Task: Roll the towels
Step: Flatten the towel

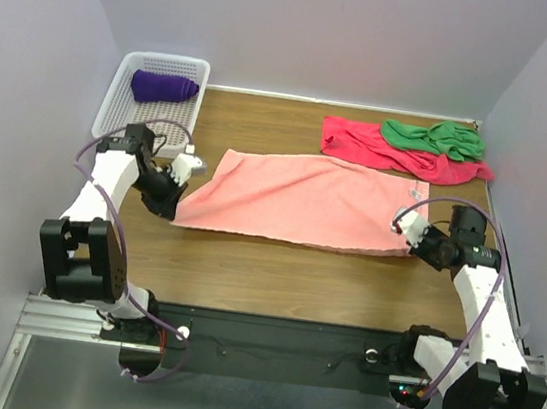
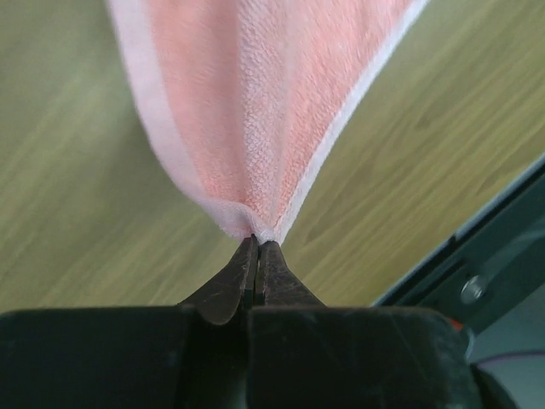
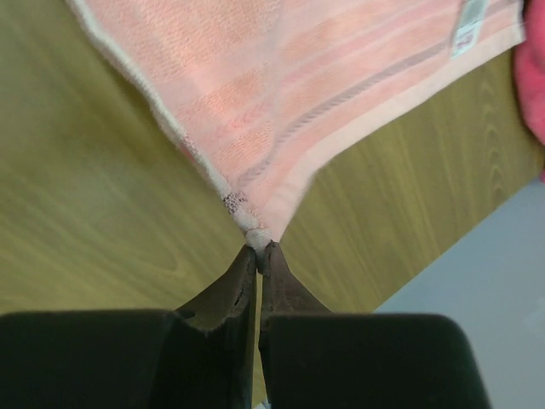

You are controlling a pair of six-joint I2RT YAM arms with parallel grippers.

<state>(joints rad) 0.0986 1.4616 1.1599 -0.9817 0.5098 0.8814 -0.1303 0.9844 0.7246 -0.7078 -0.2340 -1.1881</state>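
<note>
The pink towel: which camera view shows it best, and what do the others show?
Top external: the whole pink towel shows, spread out on the table. The left wrist view shows only one corner pinched by the left gripper; the right wrist view, another corner pinched by the right gripper.

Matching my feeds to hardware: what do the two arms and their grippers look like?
Both the left arm and right arm have white link shells, black joints and bases, and a purple cable looping alongside. The left gripper and right gripper show dark tapered fingers on a black block body.
</note>
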